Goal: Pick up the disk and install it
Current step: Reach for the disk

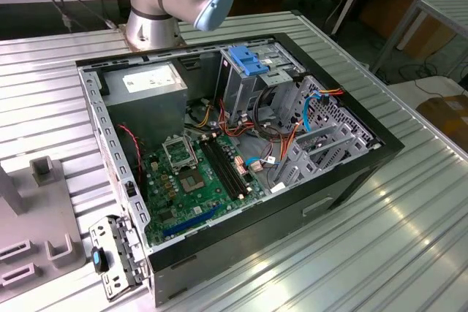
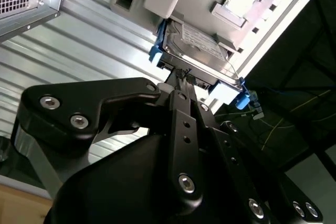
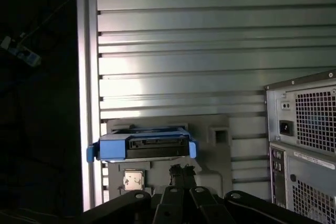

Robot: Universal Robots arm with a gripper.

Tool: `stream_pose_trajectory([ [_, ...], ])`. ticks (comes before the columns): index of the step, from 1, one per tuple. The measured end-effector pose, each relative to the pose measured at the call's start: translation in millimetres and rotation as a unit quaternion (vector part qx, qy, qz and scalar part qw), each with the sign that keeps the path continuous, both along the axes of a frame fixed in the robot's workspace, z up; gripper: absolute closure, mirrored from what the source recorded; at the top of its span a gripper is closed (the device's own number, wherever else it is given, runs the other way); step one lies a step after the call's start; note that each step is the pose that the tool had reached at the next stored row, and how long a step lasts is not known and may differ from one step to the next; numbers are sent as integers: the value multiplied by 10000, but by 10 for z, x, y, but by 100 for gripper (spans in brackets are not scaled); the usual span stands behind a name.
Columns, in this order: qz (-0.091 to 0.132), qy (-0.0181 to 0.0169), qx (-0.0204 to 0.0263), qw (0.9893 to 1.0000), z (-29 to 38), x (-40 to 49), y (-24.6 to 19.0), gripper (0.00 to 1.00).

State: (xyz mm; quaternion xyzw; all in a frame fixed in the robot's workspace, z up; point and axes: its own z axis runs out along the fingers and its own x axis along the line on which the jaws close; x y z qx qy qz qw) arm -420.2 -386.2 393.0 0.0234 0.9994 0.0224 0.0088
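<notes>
The disk (image 3: 144, 148) is a grey metal drive with blue rails. It stands upright on a grey fixture plate (image 3: 210, 129) by the edge of the ribbed metal table. In the second wrist view its white label faces sideways on the disk (image 2: 197, 43). My gripper (image 3: 181, 171) hangs a short way off the disk's connector end, apart from it. Its black fingertips (image 2: 178, 77) stand close together with nothing between them. In the exterior view the open computer case (image 1: 380, 147) lies on its side on the table, with a metal drive cage (image 1: 245, 82) at its far end.
A blue bracket (image 1: 248, 60) tops the cage, and a grey power-supply box (image 1: 150, 78) sits beside it. The case's rear panel (image 3: 304, 145) stands close to the fixture. A square processor chip (image 3: 133, 179) rests on the fixture. The table edge (image 3: 86, 93) drops to dark floor.
</notes>
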Motion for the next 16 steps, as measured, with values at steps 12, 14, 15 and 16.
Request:
stream_pose_trajectory([
  [12, 13, 6, 0, 10000, 0, -523, 61, 89],
  [14, 13, 6, 0, 10000, 1, -524, 61, 89],
  [15, 13, 6, 0, 10000, 0, -525, 61, 89],
  [16, 13, 6, 0, 10000, 0, -527, 61, 89],
])
